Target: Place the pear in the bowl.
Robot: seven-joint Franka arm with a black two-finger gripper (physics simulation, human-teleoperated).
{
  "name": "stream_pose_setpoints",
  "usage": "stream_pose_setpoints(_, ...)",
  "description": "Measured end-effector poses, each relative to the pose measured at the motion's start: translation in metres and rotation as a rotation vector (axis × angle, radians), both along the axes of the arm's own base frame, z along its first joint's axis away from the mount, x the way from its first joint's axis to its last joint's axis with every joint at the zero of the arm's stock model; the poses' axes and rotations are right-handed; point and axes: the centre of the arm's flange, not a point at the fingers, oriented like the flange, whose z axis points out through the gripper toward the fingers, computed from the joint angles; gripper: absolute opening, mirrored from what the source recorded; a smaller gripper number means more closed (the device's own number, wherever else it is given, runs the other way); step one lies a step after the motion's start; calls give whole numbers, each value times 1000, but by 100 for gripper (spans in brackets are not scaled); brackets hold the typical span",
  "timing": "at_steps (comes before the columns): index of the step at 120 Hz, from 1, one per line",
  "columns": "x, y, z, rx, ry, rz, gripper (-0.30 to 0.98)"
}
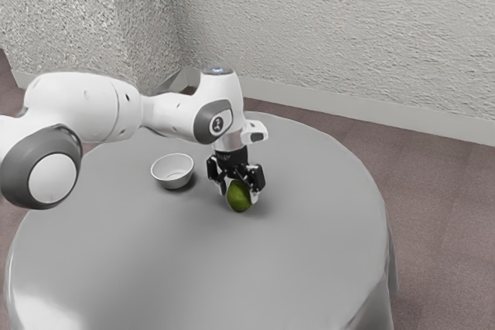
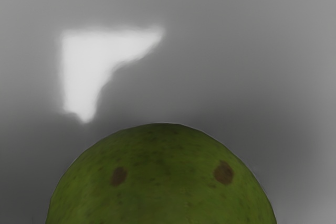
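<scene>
Round gray-covered table [image 1: 309, 245], textured walls [image 1: 309, 28]

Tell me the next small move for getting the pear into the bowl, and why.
I'd firm the grip on the pear before carrying it anywhere. The gripper is already down around it, and the bowl sits apart, toward the exterior view's left. I can't tell whether the hold is secure, so squeezing first seems safest.

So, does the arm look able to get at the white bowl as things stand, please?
Probably yes: the bowl stands near the end effector on the table, open at the top, with nothing visible between them, though the pear is right at the end effector.
</scene>
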Motion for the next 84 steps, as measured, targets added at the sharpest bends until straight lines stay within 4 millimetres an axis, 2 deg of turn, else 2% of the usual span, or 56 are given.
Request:
stream_pose_setpoints(40,-1,0,-4,-4,-3,-3,68)
stream_pose_setpoints(66,-1,-1,-3,-3,-6,-9,46)
stream_pose_setpoints(84,-1,-3,0,3,-11,-12,37)
